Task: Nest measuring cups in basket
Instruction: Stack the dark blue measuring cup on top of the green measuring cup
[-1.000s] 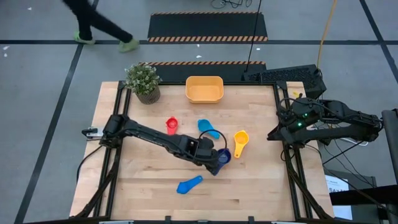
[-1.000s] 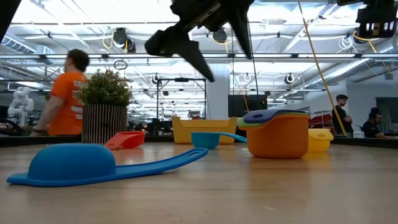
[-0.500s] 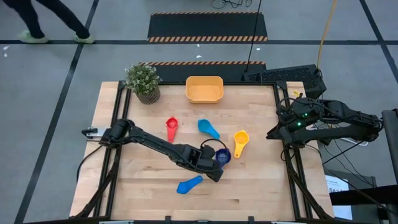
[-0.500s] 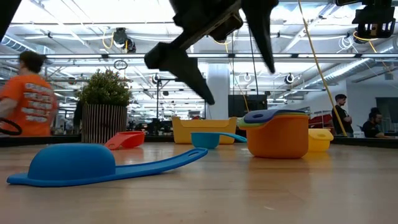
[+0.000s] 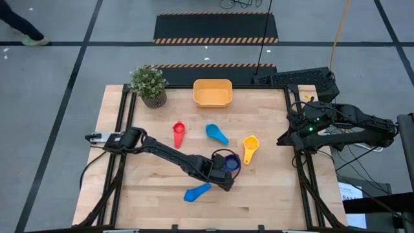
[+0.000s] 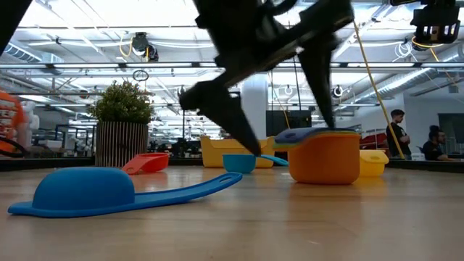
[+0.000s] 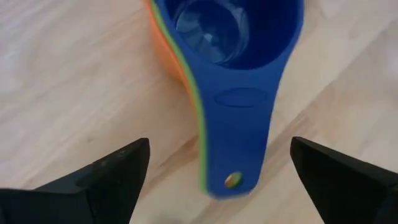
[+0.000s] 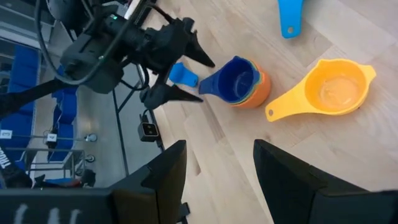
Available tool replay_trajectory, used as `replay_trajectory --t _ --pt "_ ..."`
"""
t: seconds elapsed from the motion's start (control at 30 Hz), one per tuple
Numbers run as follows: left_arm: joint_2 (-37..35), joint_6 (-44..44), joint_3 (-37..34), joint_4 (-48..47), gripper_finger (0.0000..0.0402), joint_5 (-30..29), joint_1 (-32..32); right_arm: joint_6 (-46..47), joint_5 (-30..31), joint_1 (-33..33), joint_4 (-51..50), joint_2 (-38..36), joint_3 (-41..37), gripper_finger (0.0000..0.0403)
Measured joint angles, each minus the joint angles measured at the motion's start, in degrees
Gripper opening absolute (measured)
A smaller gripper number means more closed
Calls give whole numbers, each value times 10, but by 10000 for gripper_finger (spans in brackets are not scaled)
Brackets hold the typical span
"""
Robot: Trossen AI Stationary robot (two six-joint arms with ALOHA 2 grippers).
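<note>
A nested stack of cups (image 5: 232, 162) stands on the table right of centre: orange outermost, green inside it, dark blue (image 7: 236, 37) on top. My left gripper (image 7: 219, 146) hangs open just above it. Its fingers stand on either side of the stacked handles (image 7: 239, 137), clear of them. Single cups lie around: red (image 5: 178, 129), light blue (image 5: 217, 134), yellow (image 5: 250, 146), and another light blue one (image 5: 197, 191) bowl down. The orange-yellow basket (image 5: 213, 92) sits at the far edge. My right gripper (image 8: 219, 149) waits open, raised over the table's right edge.
A small potted plant (image 5: 149, 85) stands at the far left corner, beside the basket. The upturned light blue cup (image 6: 109, 192) lies close to the near side of my left gripper. Bare wood shows along the near edge and the left half.
My left gripper has come down and a little toward the near edge, onto the nested stack. Its fingers have spread wider and now straddle the stacked handles. No cup has moved.
</note>
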Motion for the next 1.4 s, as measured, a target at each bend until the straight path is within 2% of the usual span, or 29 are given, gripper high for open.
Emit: replay_trajectory --t 0.27,0.53,0.63,1.13,1.33,1.4 --pt "20 10 -1 25 390 -5 0 0 -1 0 1 0 0 181" --pt "22 39 -1 -10 380 -9 8 -4 -2 0 0 0 0 181" --pt "20 72 -1 -12 350 0 13 -12 -2 0 0 0 0 181" --pt "19 224 -1 -15 143 45 37 -14 0 0 0 0 0 181" --pt "19 280 -1 -38 134 65 46 -9 17 0 0 0 0 181" --pt "18 291 -1 -55 145 68 49 0 29 0 0 0 0 181"
